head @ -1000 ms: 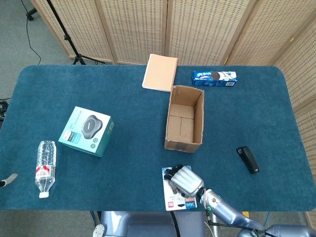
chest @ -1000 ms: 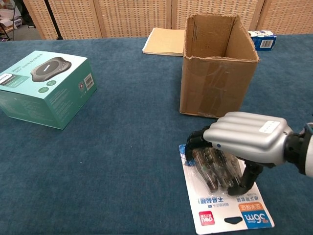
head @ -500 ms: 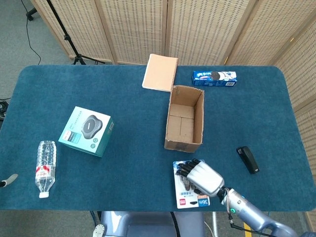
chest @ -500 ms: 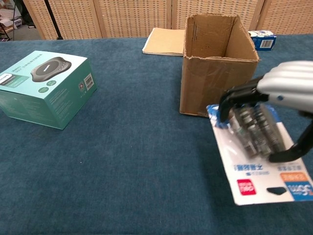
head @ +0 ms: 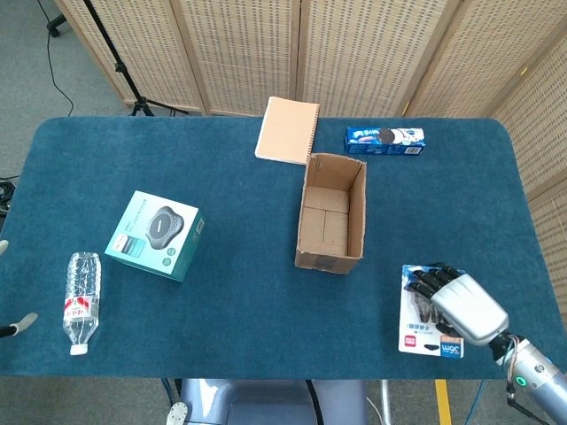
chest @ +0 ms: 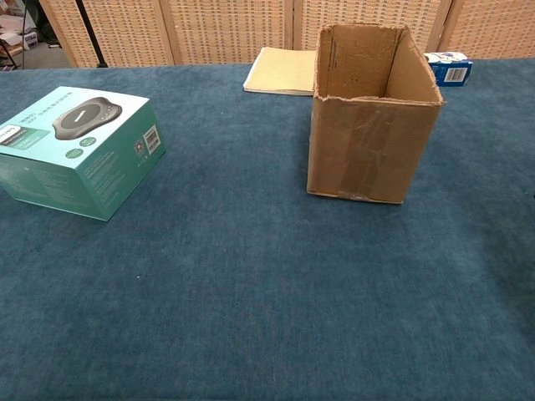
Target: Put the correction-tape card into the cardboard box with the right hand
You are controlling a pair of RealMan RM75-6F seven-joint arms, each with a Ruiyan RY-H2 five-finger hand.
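In the head view my right hand grips the white correction-tape card, its dark fingers curled over the card's upper part. Hand and card are lifted at the front right of the table, right of and nearer than the open cardboard box. The box stands upright and empty at the table's middle; the chest view shows it as the cardboard box ahead. Neither the right hand nor the card appears in the chest view. My left hand is out of the chest view; only its fingertips show at the left edge of the head view.
A teal product box and a water bottle lie at the left. A tan notebook and a blue cookie pack sit beyond the cardboard box. The black object seen earlier at the right is hidden behind my hand.
My right hand lifted the card off the table's front edge and carried it to the right, out of the chest view. The cardboard box has not moved.
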